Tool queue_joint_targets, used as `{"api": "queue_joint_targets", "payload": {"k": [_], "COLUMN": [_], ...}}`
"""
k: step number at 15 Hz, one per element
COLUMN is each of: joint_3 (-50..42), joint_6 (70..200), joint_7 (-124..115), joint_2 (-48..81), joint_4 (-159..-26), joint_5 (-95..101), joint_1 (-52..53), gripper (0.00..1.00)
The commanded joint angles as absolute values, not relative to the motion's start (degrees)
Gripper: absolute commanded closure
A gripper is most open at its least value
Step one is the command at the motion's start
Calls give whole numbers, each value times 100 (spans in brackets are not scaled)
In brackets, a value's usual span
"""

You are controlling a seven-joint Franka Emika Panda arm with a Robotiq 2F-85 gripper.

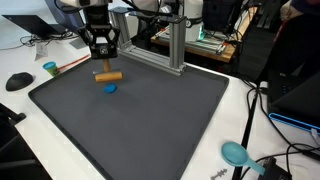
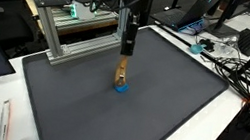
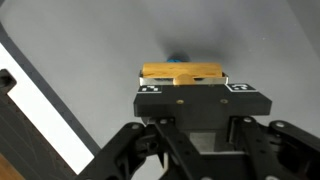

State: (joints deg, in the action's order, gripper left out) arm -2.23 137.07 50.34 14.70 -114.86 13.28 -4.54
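My black gripper (image 3: 195,90) is clenched on the light brown wooden object (image 3: 180,72), holding it level just above a small round blue piece (image 1: 110,88). Both are over the dark grey mat (image 1: 170,120); the white marks on my fingertips (image 3: 150,88) are clearly visible.

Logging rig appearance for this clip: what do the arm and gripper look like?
The gripper is black, with two fingers built of open linkage bars. Each fingertip carries a small white tag with black marks. Of the arm, only a short stretch shows at the top edge in an exterior view.
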Motion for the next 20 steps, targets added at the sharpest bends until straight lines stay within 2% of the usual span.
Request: {"api": "queue_joint_targets", "payload": {"k": [1, 20], "joint_3": [-90, 108], "joint_6": [13666, 13560], "joint_7": [5575, 6803], "joint_2": [1843, 2708], "joint_4": [-11107, -10477], "joint_5": [1048, 467], "joint_1": [-656, -1010], "gripper": [78, 78]}}
